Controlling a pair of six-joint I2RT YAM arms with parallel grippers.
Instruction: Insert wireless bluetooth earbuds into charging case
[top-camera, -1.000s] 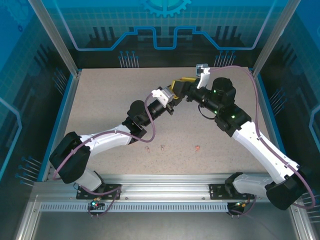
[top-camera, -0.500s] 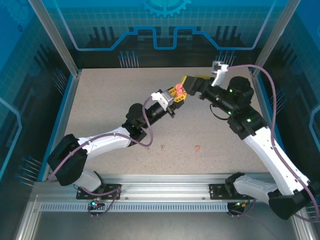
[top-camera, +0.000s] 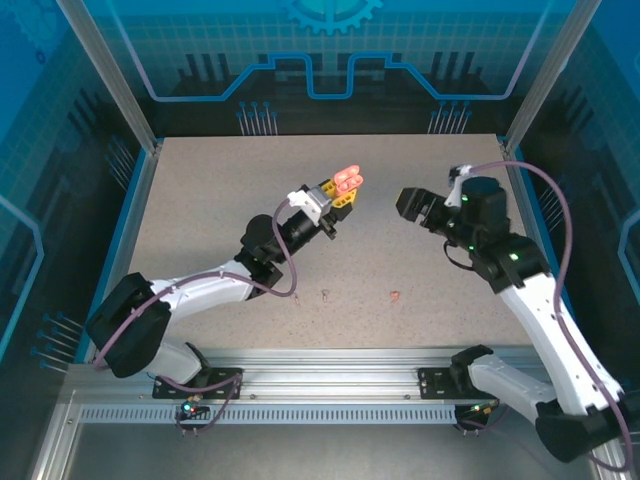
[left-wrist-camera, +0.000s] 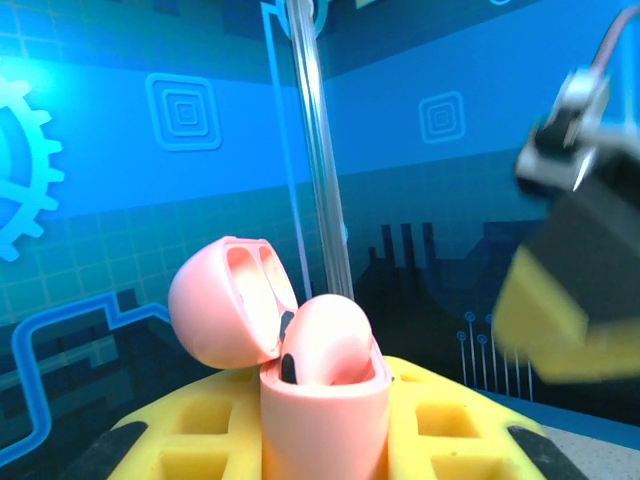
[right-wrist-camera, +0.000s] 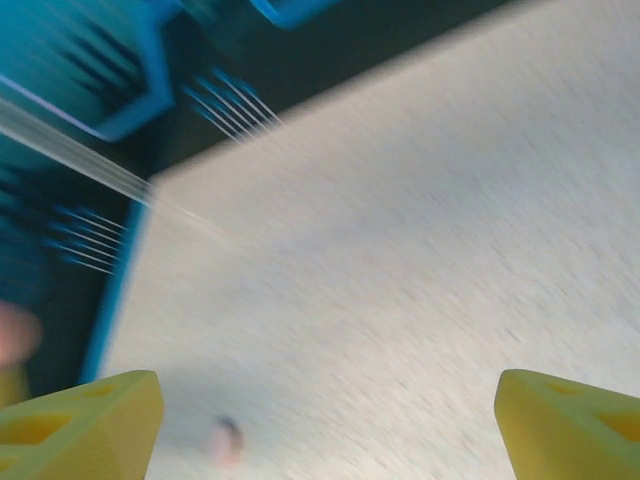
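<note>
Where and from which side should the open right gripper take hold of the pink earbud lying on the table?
Pinch the earbud across its body, straight down from above. It is a tiny nub lying low on the table with bare surface around it, so a top-down pinch by the right gripper seems best.

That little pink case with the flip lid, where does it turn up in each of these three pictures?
Top external: the charging case sits above centre, held at the tip of the left gripper.
Left wrist: bottom centre, lid open, between yellow fingers.
Right wrist: a blurred pink patch at the far left edge may be it; cannot tell.
Shared landmark: the blue patterned wall.
</note>
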